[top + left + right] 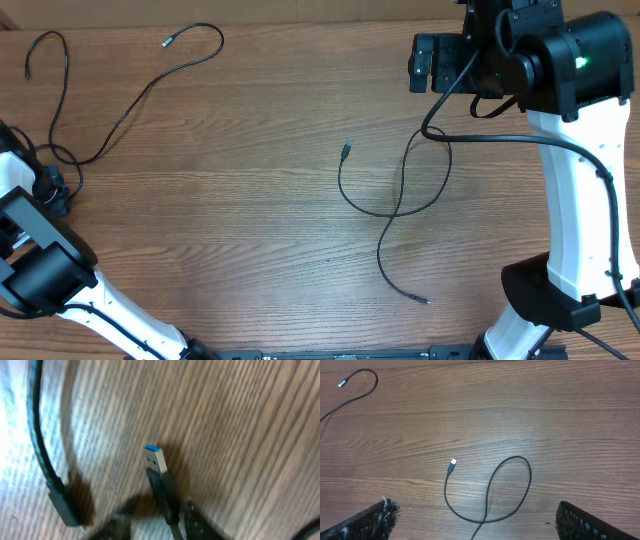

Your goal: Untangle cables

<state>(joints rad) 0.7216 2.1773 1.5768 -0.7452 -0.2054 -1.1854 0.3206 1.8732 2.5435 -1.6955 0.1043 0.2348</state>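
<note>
Those cables (515, 457) are limp and light, best pinched behind the stiff plug (156, 460); right gripper (477, 522) gapes empty, left gripper (157, 529) blurred, hold unclear.

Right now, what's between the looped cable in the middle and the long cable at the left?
Only bare table between the looped cable and the long cable, per the overhead view.
</note>
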